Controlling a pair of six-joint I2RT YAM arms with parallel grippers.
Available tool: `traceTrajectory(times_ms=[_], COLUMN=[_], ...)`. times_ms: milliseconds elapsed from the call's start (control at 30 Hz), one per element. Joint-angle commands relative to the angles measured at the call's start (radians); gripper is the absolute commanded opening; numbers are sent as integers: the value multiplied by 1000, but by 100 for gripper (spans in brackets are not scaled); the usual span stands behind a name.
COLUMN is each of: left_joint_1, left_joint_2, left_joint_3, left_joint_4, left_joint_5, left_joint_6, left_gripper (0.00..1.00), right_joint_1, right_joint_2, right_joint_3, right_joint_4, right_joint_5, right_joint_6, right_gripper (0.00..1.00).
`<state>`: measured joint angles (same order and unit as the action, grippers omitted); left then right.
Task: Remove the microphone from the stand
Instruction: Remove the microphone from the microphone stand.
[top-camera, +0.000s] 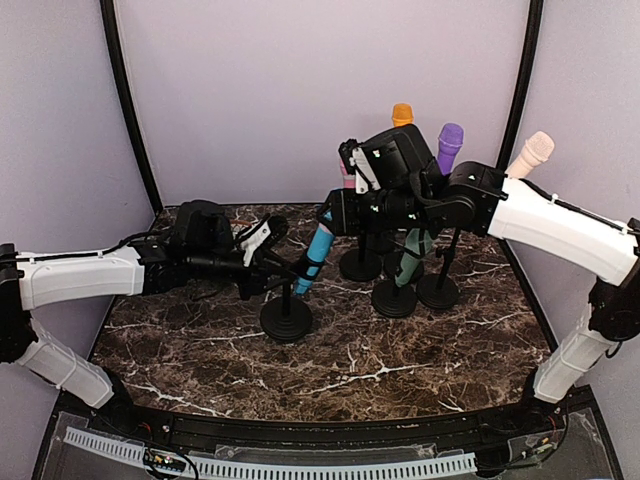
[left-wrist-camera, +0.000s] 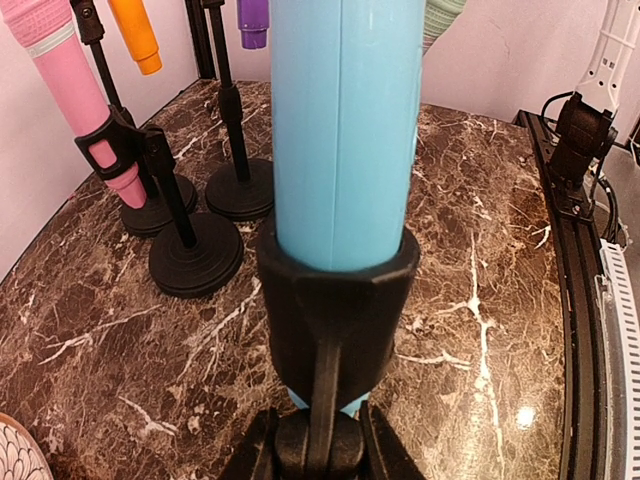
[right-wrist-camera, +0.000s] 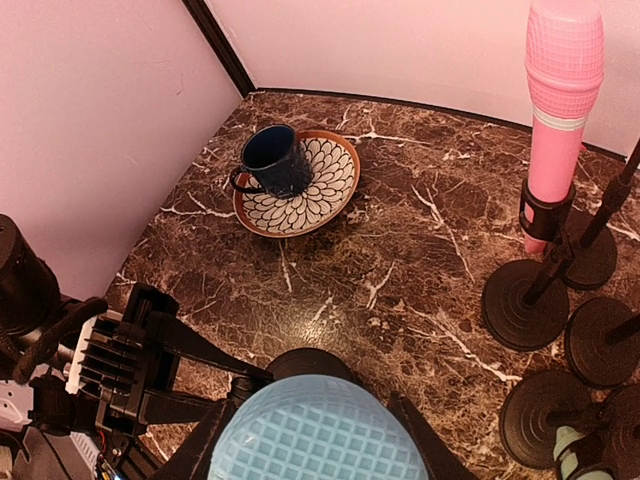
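The blue mic (top-camera: 316, 256) sits tilted in the clip (left-wrist-camera: 335, 300) of the front stand (top-camera: 286, 322). The right gripper (right-wrist-camera: 310, 445) clamps the mic's head between its 2 fingers. The left gripper (left-wrist-camera: 318, 455) pinches the stand just under the clip. Off to the side, a cup (right-wrist-camera: 272, 160) rests on a plate (right-wrist-camera: 325, 190).

The left arm (top-camera: 80, 275) and right arm (top-camera: 565, 232) wear white shells over black joints, with thin black cables alongside.

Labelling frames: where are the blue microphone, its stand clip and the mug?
blue microphone (left-wrist-camera: 345, 130), left wrist view, barrel.
stand clip (left-wrist-camera: 335, 310), left wrist view, black collar front.
mug (right-wrist-camera: 285, 172), right wrist view, side wall.
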<state>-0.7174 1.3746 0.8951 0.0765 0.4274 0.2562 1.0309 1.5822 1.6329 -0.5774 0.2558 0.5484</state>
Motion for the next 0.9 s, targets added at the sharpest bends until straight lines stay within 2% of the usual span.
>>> traceTrajectory(times_ms=[0,567,867], left_joint_1=[4,-2,-6], left_joint_2=[7,6,11], left_joint_3=[-20,-18,-16], left_joint_4=[-144,-148,-150], left_joint_5=[-31,-36,-41], left_joint_6=[29,31,32], left_gripper=[0,0,0], right_joint_1=[-40,-51,-51], right_joint_2=[-94,-203,-221], right_joint_3=[19,-138,-155], right_joint_4=[142,384,399], right_joint_5=[170,-175,-183], right_joint_6=[-19,-169,-178], right_gripper=[43,43,43])
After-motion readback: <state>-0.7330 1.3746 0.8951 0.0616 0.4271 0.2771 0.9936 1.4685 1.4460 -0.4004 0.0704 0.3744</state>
